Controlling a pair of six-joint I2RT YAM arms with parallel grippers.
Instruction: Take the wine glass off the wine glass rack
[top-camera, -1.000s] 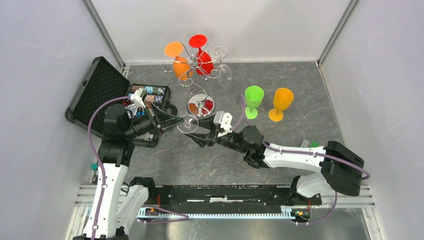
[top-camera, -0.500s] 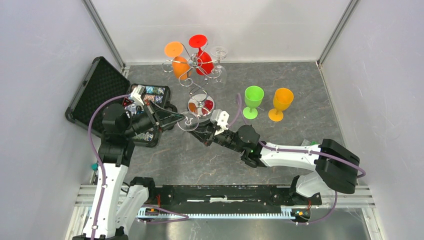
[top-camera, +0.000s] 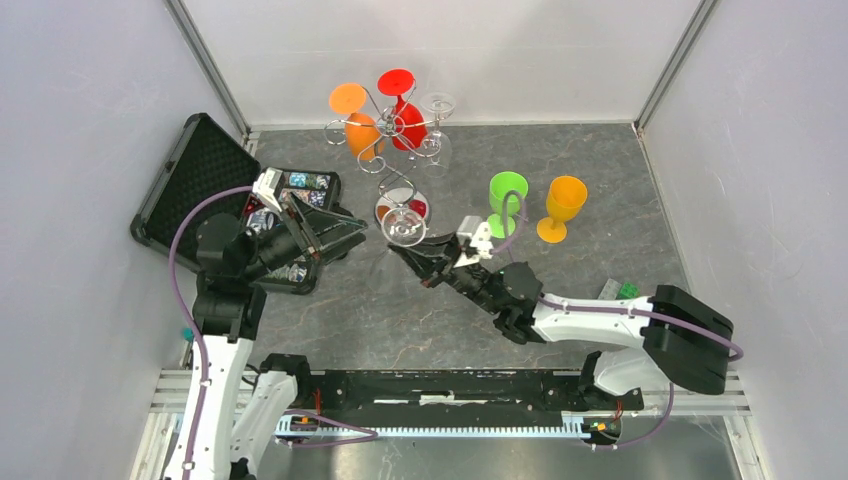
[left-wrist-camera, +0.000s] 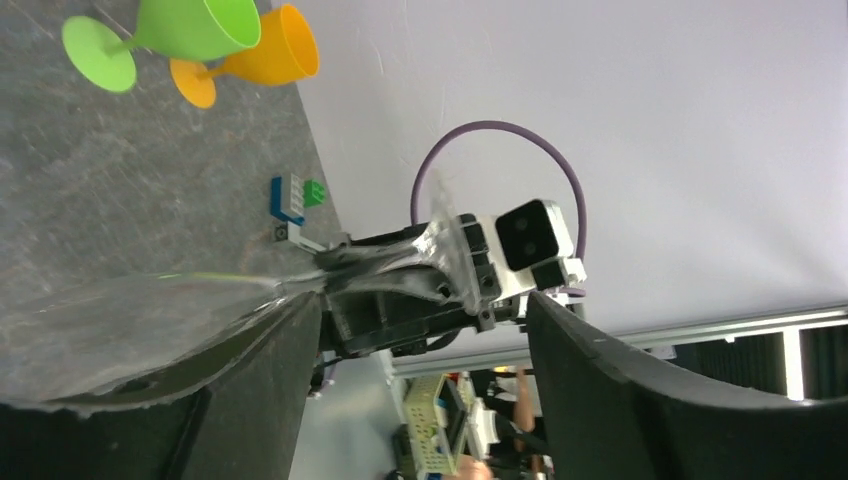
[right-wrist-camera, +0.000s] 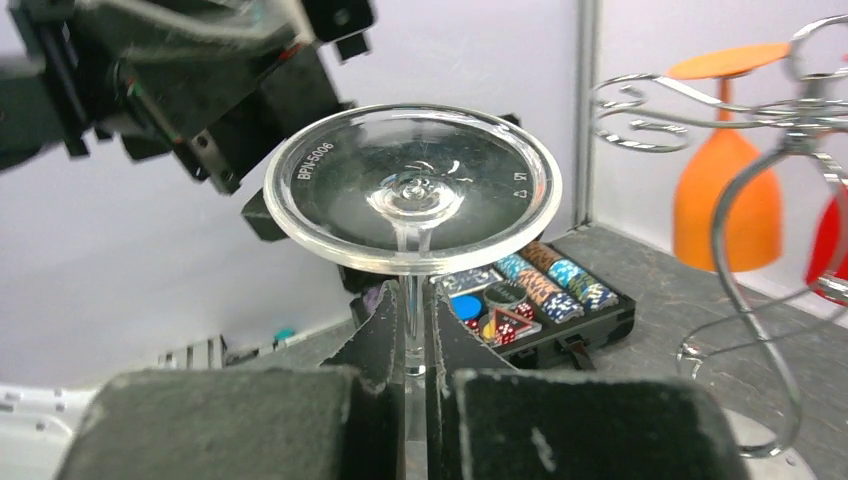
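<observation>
Wine glass (right-wrist-camera: 412, 190): clear, smooth glass, off the rack and held in the air near the rack's mirrored base, its round foot facing the right wrist camera.
Right gripper (right-wrist-camera: 414, 340): fingers pinched narrow on the thin stem.
Left gripper (top-camera: 360, 230): fingers spread wide, clamping nothing.
Foot lettering: embossed, roughly "BPN-5006".
Wine glass rack (top-camera: 392, 205): shiny chrome wire scrolls with an orange goblet (top-camera: 362, 132) and a red goblet (top-camera: 408, 122) hanging from them.

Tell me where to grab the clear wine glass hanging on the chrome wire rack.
Likely the thin stem under its upturned foot, from the right: the clear wine glass hangs bowl-down on the chrome wire rack, a red goblet crowding its left.
</observation>
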